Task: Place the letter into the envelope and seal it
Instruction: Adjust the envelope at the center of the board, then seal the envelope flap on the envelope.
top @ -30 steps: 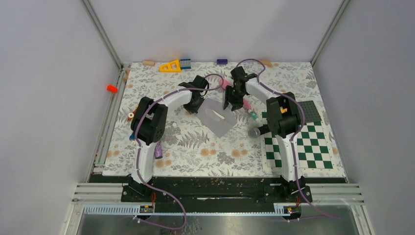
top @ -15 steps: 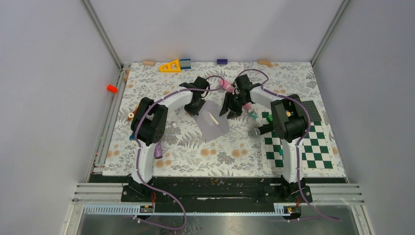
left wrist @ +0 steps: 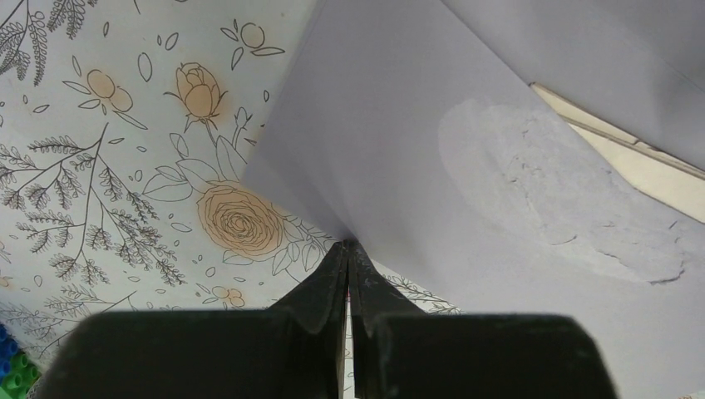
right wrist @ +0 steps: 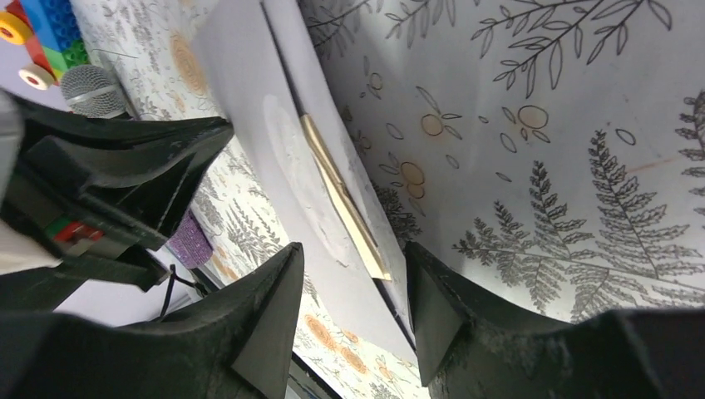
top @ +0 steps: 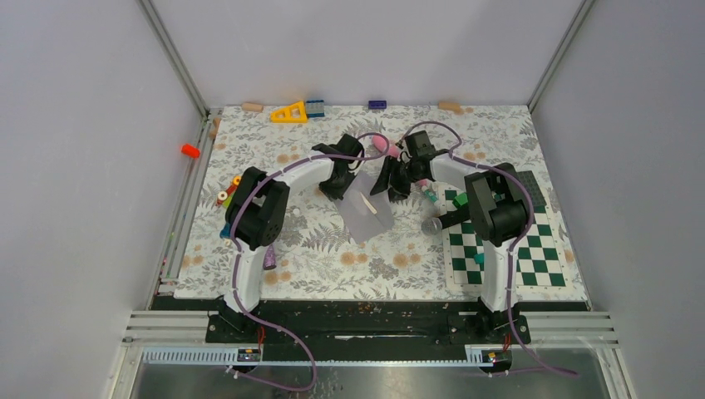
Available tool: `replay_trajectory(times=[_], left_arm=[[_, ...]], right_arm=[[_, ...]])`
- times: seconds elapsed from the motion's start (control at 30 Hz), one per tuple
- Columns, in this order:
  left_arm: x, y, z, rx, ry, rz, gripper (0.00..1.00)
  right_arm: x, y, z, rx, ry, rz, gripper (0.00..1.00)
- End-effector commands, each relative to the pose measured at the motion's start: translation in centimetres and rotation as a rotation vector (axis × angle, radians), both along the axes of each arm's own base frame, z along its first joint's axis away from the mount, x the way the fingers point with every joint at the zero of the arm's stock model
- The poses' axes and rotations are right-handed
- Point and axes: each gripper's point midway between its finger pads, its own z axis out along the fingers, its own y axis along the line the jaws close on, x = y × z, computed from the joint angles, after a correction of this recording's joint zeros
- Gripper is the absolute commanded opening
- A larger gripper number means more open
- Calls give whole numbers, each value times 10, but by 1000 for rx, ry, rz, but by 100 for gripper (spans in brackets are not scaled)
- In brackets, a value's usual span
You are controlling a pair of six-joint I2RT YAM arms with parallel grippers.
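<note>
lavender paper envelope point(top: 368, 218) sits mid-way across the bench point(top: 332, 258), long axis far-to-near, my left tool point(left wrist: 347, 249) clenched on its far-left edge, right tool point(right wrist: 349, 283) released, straddling the cream letter point(right wrist: 337, 191) poking out.

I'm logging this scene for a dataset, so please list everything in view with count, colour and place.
envelope: one, pale grey-lavender, mid-table, between the grippers
letter: one, cream, edge showing in the envelope
checkerboard mat: one, green-and-white, right side
triangle block: one, yellow, far edge
blue brick: one, blue, beside the triangle block
microphone: one, silver-headed, at the mat's left edge
left gripper: one, black, shut on the envelope's edge
right gripper: one, black, open at the envelope
</note>
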Motion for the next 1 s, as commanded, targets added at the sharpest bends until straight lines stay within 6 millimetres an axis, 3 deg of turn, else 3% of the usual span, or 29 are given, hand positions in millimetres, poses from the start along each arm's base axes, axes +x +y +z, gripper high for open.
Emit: replay_trajectory(times=[0.0, 0.37, 0.97], left_arm=[[-7, -2, -4, -4, 14, 6, 0], [-10, -5, -6, 8, 14, -6, 0], [-11, -14, -5, 7, 9, -23, 0]], right_arm=[[13, 5, 47, 89, -119, 5, 56], [1, 18, 51, 185, -81, 84, 53], [-19, 40, 19, 208, 20, 115, 49]])
